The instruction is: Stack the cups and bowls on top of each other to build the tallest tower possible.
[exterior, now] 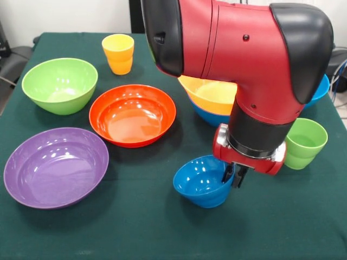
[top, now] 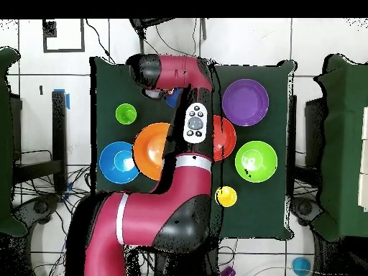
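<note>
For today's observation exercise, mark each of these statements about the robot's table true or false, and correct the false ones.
1. The gripper is at the rim of the small blue bowl. True.
2. The small blue bowl sits level. False: it is tilted.
3. The purple bowl holds a cup. False: it is empty.
4. The yellow-orange bowl rests in a blue bowl. True.
5. The yellow cup stands inside the lime green bowl. False: it stands apart on the cloth.
</note>
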Robot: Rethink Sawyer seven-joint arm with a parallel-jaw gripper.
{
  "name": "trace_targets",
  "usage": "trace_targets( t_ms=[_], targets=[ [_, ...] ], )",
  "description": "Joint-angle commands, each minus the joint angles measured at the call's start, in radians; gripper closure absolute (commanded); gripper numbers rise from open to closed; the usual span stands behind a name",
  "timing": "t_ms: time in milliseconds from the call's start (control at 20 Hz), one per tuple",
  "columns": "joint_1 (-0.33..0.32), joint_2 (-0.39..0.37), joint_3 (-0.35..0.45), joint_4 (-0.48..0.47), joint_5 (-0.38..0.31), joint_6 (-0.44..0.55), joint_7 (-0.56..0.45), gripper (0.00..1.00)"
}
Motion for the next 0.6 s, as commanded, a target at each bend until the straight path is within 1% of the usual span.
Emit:
trace_targets(
  t_ms=[50, 150, 200, 250, 450, 600],
  targets=[
    [-0.005, -0.094, 0.089, 0.147, 0.009, 0.075, -0.058, 1.00],
    [-0.005, -0.122, 0.087, 0.142, 0.016, 0.114, -0.061, 1.00],
    [-0.004, -0.142, 0.088, 0.169, 0.018, 0.109, -0.060, 1.00],
    [-0.003, -0.156, 0.086, 0.172, 0.019, 0.120, -0.061, 1.00],
    [-0.012, -0.174, 0.083, 0.111, 0.023, 0.204, -0.069, 1.00],
    [-0.018, -0.195, 0.087, 0.097, 0.027, 0.237, -0.075, 1.00]
  ],
)
